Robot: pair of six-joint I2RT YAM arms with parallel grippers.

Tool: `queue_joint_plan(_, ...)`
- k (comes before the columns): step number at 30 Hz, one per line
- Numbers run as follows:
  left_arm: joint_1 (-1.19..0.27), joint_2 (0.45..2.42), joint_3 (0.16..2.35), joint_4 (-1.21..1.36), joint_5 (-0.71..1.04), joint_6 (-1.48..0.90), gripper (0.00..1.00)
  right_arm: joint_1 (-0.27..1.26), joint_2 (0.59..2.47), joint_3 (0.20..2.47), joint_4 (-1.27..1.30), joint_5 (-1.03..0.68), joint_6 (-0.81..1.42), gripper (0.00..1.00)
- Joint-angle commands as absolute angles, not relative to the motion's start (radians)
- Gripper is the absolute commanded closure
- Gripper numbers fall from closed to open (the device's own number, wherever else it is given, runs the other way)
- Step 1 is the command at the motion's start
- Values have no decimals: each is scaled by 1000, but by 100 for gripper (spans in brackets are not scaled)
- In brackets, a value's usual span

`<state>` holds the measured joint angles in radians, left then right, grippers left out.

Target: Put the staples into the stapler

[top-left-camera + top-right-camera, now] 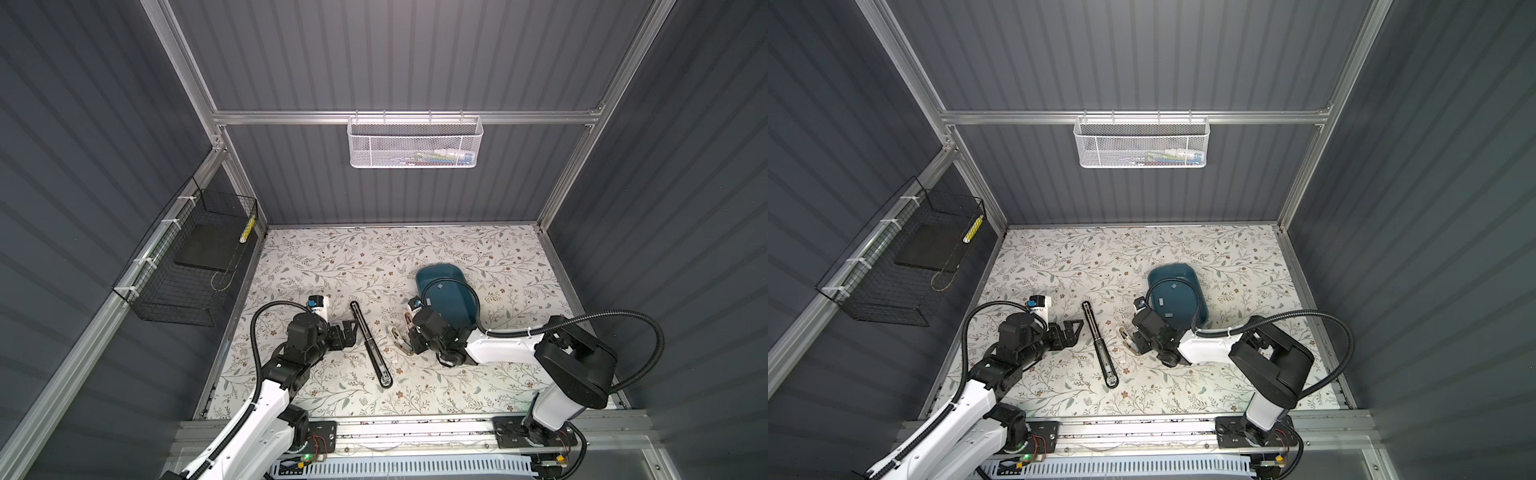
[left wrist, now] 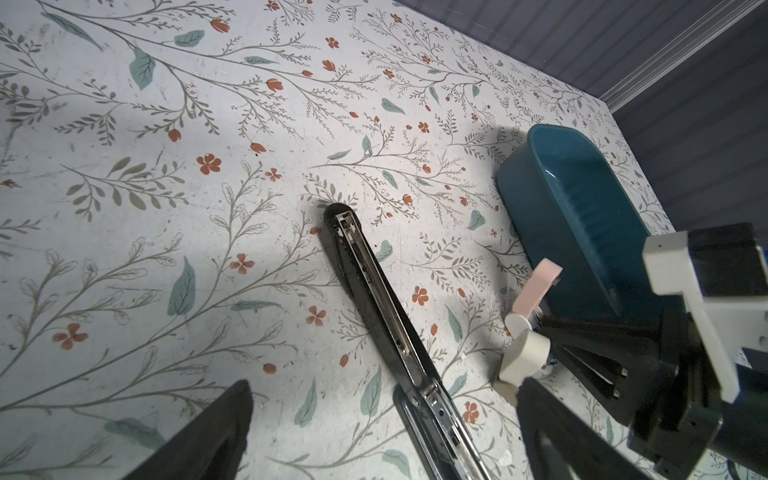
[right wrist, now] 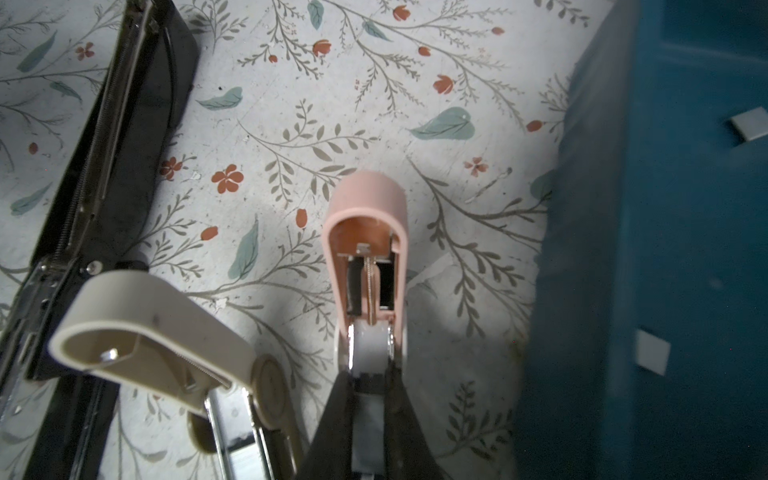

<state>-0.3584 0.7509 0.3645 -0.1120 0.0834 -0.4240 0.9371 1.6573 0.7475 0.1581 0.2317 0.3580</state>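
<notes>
Gloss is being shown by the teal rectangular plastic tray (image 2: pixel 540 216) and by the metal rail of the long black stapler (image 2: pixel 372 291); the flower-printed table covering (image 2: pixel 166 124) is being seen as matt.

Two matching arms, left arm (image 1: pixel 266 411) and right arm (image 1: pixel 503 347): white link shells, black joint housings, big rounded black elbow block (image 1: pixel 575 365). Black corrugated conduit (image 1: pixel 623 311) off each, strapped on with a white zip tie (image 1: pixel 528 331). Claws all black: left claw (image 1: pixel 350 331), right claw (image 3: pixel 369 380), triangular fingers (image 2: pixel 208 432) with skeleton cutouts. White camera bracket (image 1: pixel 322 309) at the wrist, blue-black module on top. Black base plates (image 1: pixel 320 434) screwed down — red wiring and a green LED (image 1: pixel 306 457) at the left one.
</notes>
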Motion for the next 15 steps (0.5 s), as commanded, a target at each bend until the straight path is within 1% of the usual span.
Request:
queue_joint_plan(1, -356, 747, 362, -109, 97, -434, 0, 945, 1655, 752, 111, 224, 355, 81)
queue_joint_plan(5, -356, 755, 363, -106, 98, -435, 0, 944, 1652, 741, 121, 218, 366, 78)
queue_joint_plan(15, -356, 779, 372, -103, 101, -432, 1, 948, 1630, 742, 101, 226, 374, 66)
